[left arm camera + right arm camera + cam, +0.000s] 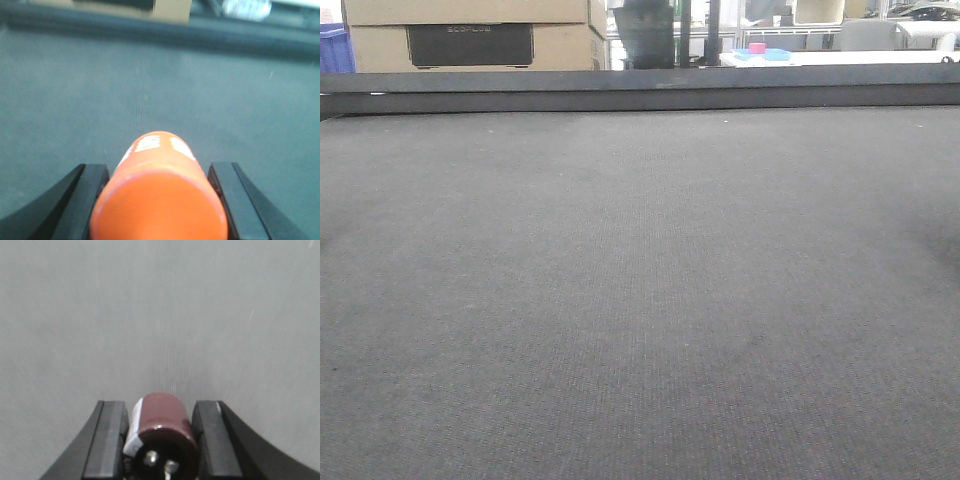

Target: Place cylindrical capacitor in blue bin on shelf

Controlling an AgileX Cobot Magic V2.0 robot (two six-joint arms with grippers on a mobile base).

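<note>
Between the pads of the right gripper (159,409), the cylindrical capacitor (161,425) is sitting clamped by its dark sleeve, terminals facing the wrist camera, with the grey table (165,315) lying beyond it. The left gripper (157,167) is likewise holding an orange object (159,200). A blue bin is partly showing at the top left of the front view.

Risks noted:
- Flat pads are bearing on a round, smooth sleeve, so the part is likely to roll or slip during a fast swing.
- Both arms are carrying loads, so the wrong item could be dropped in the bin.
</note>
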